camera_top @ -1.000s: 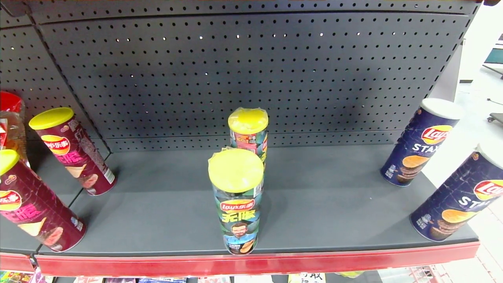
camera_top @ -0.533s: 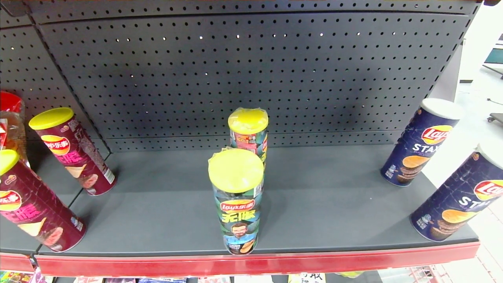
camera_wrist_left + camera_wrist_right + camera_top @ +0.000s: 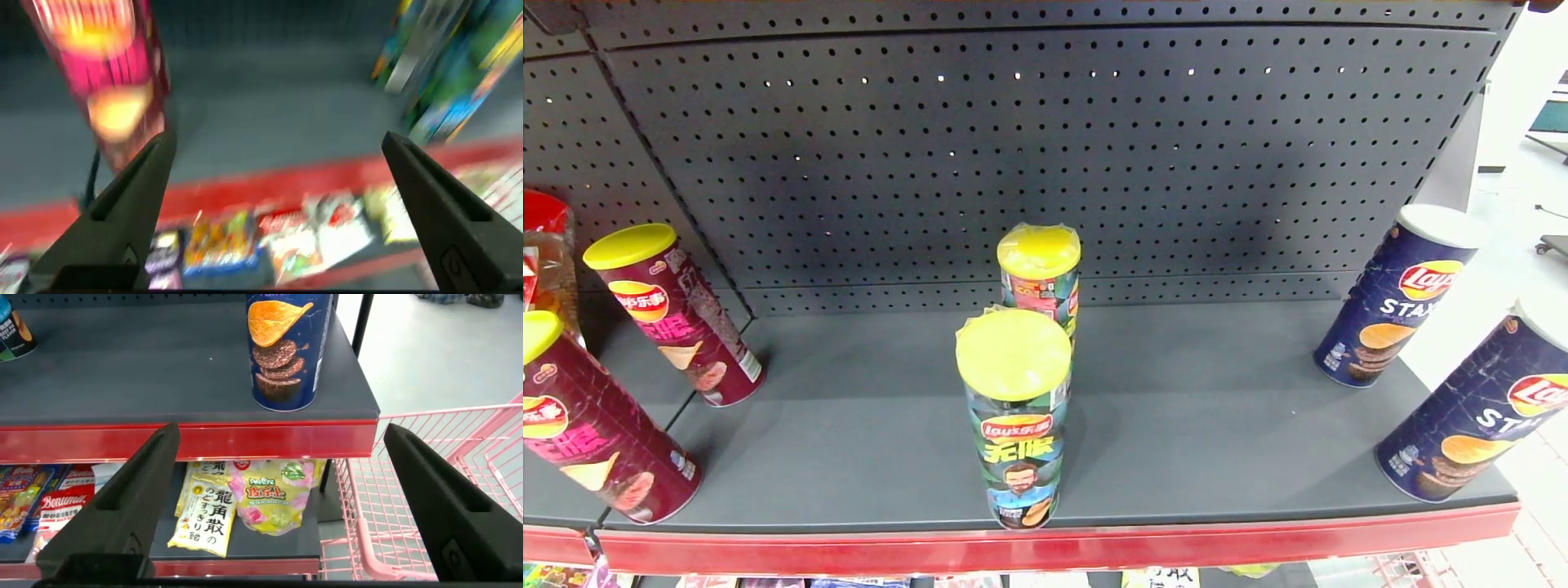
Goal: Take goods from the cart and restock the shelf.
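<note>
On the dark shelf (image 3: 1176, 425) two green chip cans with yellow lids stand in the middle, one at the front (image 3: 1015, 416) and one behind it (image 3: 1040, 273). Maroon cans (image 3: 674, 310) stand at the left and navy cans (image 3: 1405, 294) at the right. My left gripper (image 3: 279, 140) is open and holds nothing, level with the shelf's red front edge (image 3: 286, 184), between a maroon can (image 3: 114, 73) and a green can (image 3: 449, 65). My right gripper (image 3: 283, 429) is open and holds nothing, in front of the red edge below a navy can (image 3: 286, 351).
A pink wire cart (image 3: 433, 506) stands at the shelf's right end. Snack packets (image 3: 265, 498) lie on the lower shelf, with more bags (image 3: 270, 241) below the left gripper. A perforated back panel (image 3: 1045, 163) closes the shelf behind. Open shelf floor lies between the can groups.
</note>
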`<state>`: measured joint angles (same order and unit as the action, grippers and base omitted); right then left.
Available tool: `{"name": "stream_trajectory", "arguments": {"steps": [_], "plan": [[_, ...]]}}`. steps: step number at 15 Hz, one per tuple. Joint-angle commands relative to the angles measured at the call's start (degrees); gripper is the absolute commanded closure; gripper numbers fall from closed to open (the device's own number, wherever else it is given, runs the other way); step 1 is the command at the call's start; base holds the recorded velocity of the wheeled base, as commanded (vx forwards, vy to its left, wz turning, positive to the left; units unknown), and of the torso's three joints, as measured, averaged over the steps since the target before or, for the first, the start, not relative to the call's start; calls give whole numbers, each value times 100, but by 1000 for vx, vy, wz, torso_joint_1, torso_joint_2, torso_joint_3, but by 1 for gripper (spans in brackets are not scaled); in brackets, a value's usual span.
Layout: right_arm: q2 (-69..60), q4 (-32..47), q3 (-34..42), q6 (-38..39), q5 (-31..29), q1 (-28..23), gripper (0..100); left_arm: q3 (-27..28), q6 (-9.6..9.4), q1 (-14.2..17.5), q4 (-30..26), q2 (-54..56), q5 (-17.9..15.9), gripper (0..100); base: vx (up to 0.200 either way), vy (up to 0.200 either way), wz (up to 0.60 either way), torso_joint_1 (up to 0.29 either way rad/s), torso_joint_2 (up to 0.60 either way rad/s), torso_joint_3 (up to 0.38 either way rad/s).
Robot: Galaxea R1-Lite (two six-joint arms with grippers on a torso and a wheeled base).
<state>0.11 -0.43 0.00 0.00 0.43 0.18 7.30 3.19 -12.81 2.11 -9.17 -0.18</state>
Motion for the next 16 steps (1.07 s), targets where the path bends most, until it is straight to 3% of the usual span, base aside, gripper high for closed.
{"name": "stream_trajectory", "arguments": {"steps": [1, 2, 5, 6, 8, 9, 10, 12, 13, 15, 16], "plan": [[-2, -1, 0, 0, 1, -1, 0, 1845, 577, -521, 106, -2256, -483, 0, 0, 0, 0, 0, 0, 0], [-2, -1, 0, 0, 1, -1, 0, 1836, 577, -608, 106, -2863, -992, 0, 0, 0, 0, 0, 0, 0], [-2, -1, 0, 0, 1, -1, 0, 2100, 419, -652, 202, -4322, -1309, 0, 0, 0, 0, 0, 0, 0], [-2, -1, 0, 0, 1, -1, 0, 2434, 102, -652, 211, -5113, -1370, 0, 0, 0, 0, 0, 0, 0], [-2, -1, 0, 0, 1, -1, 0, 2566, -337, -758, 211, -5684, -1581, 0, 0, 0, 0, 0, 0, 0], [-2, -1, 0, 0, 1, -1, 0, 2566, -794, -775, 193, -6141, -1713, 0, 0, 0, 0, 0, 0, 0], [-2, -1, 0, 0, 1, -1, 0, 2583, -1040, -775, 176, -6396, -1722, 0, 0, 0, 0, 0, 0, 0], [-2, -1, 0, 0, 1, -1, 0, 2724, -1400, -775, 185, -6958, -1836, 0, 0, 0, 0, 0, 0, 0], [-2, -1, 0, 0, 1, -1, 0, 2794, -1462, -784, 185, -7064, -1924, 0, 0, 0, 0, 0, 0, 0], [-2, 8, 0, 0, 1, -1, 0, 3032, -1998, -775, 185, -7600, -2047, 0, 0, 0, 0, 0, 0, 0], [-2, -1, 0, 0, 1, -1, 0, 3084, -2130, -784, 185, -7723, -2065, 0, 0, 0, 0, 0, 0, 0]]}}
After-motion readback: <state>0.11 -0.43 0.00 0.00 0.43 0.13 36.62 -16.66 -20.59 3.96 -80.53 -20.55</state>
